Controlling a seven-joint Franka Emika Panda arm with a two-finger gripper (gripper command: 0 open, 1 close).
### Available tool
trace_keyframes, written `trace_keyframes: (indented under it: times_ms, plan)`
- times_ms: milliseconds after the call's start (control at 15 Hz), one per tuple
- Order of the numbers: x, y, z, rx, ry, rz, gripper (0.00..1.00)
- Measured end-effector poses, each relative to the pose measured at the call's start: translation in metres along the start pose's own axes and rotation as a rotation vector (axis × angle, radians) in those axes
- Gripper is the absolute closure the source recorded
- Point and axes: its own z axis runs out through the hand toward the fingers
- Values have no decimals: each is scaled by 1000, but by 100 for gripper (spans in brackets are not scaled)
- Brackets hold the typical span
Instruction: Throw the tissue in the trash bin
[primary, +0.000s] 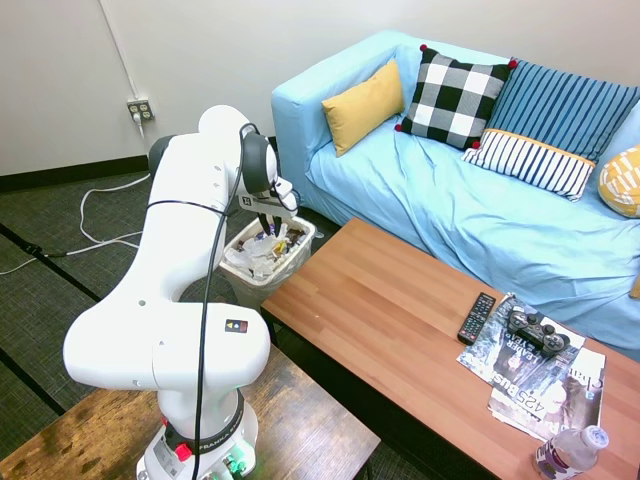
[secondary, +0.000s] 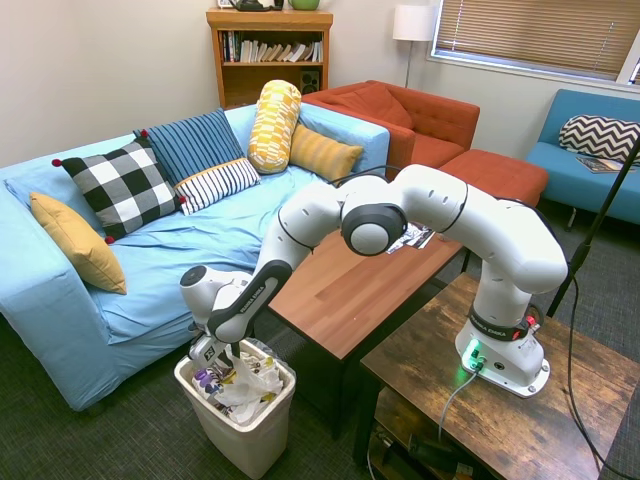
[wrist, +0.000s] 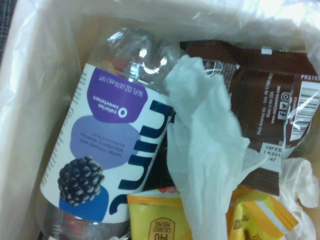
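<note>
Over the open mouth of the trash bin (secondary: 240, 425), the gripper (secondary: 213, 362) hangs low, just inside the rim on the sofa side. Whether its fingers are spread or closed cannot be told from either outside view. From the wrist camera, the tissue (wrist: 207, 155) rises from the bottom edge as a long white crumpled strip, draped across a clear drink bottle (wrist: 107, 145) with a purple label, a brown wrapper (wrist: 272, 100) and a yellow packet (wrist: 160, 220); it seems to be inside the bin's liner already, though whether it is gripped or lying loose is unclear. Judging by this, the step in hand is the release: the fingers should part fully, and the arm should lift straight up so the soft paper does not cling and come back out. Beyond the bin, the wooden table (primary: 400, 320) carries a remote (primary: 477, 318) near its far edge.
</note>
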Motion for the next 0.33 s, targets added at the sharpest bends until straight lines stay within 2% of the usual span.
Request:
trace_keyframes:
  times_ms: [333]
  plan:
    - [6, -1, -20, -7, 19, 27, 0]
